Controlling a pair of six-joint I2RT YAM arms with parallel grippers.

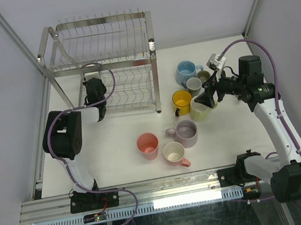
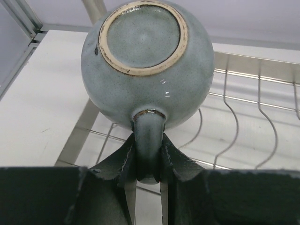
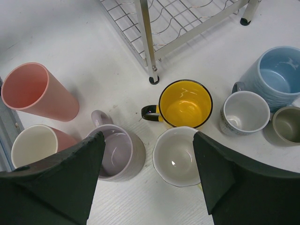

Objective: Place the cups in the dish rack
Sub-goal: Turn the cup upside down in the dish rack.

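The left arm (image 1: 65,140) folds at the elbow and reaches forward. The left gripper (image 2: 149,146) is clamped narrow on the handle of a grey-green mug (image 2: 145,70). The right arm (image 1: 278,125) extends forward and inward. The right gripper (image 3: 149,137) points mostly sideways, jaws spread wide and empty.

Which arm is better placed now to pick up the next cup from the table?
Right. The right gripper hangs open over the pale cup. The left gripper is busy: it is shut on the handle of the grey-green mug at the dish rack.
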